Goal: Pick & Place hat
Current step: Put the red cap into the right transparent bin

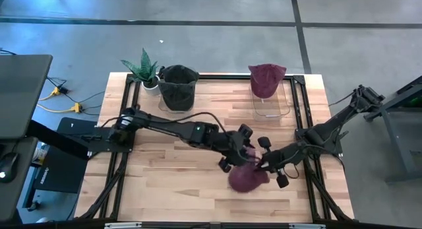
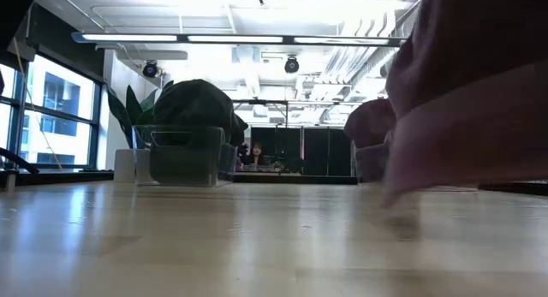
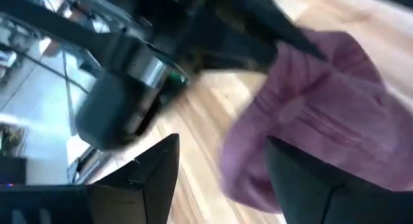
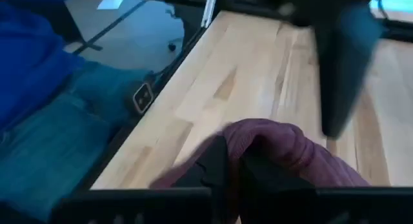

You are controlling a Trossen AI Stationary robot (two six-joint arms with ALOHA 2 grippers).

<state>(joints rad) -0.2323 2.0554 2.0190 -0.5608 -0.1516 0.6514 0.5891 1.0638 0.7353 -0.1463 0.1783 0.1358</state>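
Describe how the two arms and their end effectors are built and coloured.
Both arms are dark, slim, jointed links. The left arm carries a thin black cable along its length; the right arm is matching black. The left end effector has two flat, angular black fingers. The right end effector has dark, blocky fingers. No markings are legible.

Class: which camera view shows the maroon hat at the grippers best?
The high view: the maroon hat shows held up above the table between both arms, partly covered by the grippers. The low view and both wrist views show only cropped folds of it.
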